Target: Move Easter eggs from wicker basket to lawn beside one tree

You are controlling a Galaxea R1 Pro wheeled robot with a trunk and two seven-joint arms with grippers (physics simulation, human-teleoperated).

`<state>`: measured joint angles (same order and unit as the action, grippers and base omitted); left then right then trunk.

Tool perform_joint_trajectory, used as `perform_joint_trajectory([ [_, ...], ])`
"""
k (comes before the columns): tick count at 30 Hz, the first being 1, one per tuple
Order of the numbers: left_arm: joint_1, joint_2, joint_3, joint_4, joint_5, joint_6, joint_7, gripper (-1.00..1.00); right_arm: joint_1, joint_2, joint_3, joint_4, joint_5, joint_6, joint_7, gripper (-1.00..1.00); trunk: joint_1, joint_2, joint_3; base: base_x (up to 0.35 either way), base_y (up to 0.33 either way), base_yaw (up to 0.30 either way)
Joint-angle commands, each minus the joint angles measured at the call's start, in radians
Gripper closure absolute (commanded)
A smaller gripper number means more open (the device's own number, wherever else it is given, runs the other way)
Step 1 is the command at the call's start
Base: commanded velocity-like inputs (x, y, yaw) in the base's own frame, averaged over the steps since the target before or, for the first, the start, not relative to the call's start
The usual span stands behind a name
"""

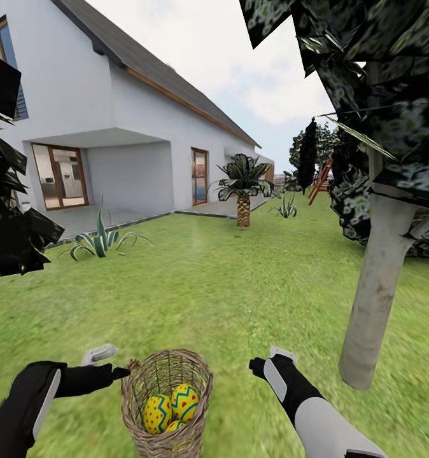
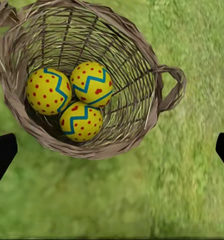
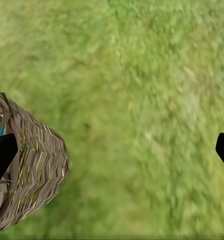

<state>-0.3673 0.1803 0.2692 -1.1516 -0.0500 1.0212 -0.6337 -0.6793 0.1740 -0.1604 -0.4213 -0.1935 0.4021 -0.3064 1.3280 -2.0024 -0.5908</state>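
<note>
Three Easter eggs [image 2: 74, 100] inside the wicker basket [image 2: 141, 65], both tools [image 2: 112, 150] [image 3: 112, 150] spread wide, empty.

White house [image 1: 132, 121] with glazed doors [image 1: 60, 176] under a pale, cloudy sky [image 1: 240, 51]. A short palm [image 1: 243, 187] stands beside its patio [image 1: 93, 219].

A: L arm? 
B: Reaches fwd, left tool [image 2: 112, 150] w/ fingers wide apart, nothing between. 
A: R arm? 
B: Also stretched fwd, right tool [image 3: 112, 150] spread wide, holding nothing.
</note>
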Motion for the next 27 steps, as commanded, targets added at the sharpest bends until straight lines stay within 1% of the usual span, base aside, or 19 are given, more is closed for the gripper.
perform_joint_trajectory([
  [1,-0.001,-0.007,-0.028,0.000,-0.007,0.004,0.025,-1.00,0.000,0.000,-0.001,-0.002,-0.011,0.003,-0.007,-1.00,0.000,-0.001,-0.001,0.000,0.000,0.000],
  [2,-0.001,-0.014,-0.044,0.001,-0.007,0.004,0.042,-1.00,0.000,0.000,-0.001,-0.002,-0.011,0.003,-0.007,-1.00,0.000,-0.001,-0.001,0.000,0.000,0.000],
  [4,-0.001,-0.024,-0.062,0.003,-0.008,0.003,0.065,-1.00,0.000,0.000,-0.001,-0.002,-0.011,0.003,-0.007,-1.00,0.000,-0.001,-0.001,0.000,0.000,0.000],
  [7,-0.001,-0.030,-0.072,0.004,-0.008,0.002,0.077,-1.00,0.000,0.000,-0.001,-0.002,-0.011,0.002,-0.007,-1.00,0.000,-0.001,-0.001,0.000,0.000,0.000],
  [11,-0.001,-0.031,-0.075,0.004,-0.009,0.003,0.081,-1.00,0.000,0.000,-0.001,-0.002,-0.011,0.002,-0.007,-1.00,0.000,-0.001,-0.001,0.000,0.019,-0.001],
  [14,-0.001,-0.031,-0.076,0.004,-0.008,0.003,0.081,-1.00,0.000,0.000,-0.001,-0.002,-0.011,0.001,-0.007,-1.00,0.000,-0.001,0.001,-0.046,0.159,-0.090],
  [21,-0.001,-0.031,-0.076,0.004,-0.008,0.003,0.081,-1.00,0.000,0.000,-0.001,-0.002,-0.011,0.001,-0.007,-1.00,0.000,-0.001,0.008,-0.082,0.224,-0.181],
  [27,-0.001,-0.030,-0.076,0.004,-0.008,0.002,0.081,-1.00,0.000,0.000,0.000,-0.002,-0.011,0.001,-0.007,-1.00,0.000,-0.001,0.016,0.020,0.182,-0.198],
])
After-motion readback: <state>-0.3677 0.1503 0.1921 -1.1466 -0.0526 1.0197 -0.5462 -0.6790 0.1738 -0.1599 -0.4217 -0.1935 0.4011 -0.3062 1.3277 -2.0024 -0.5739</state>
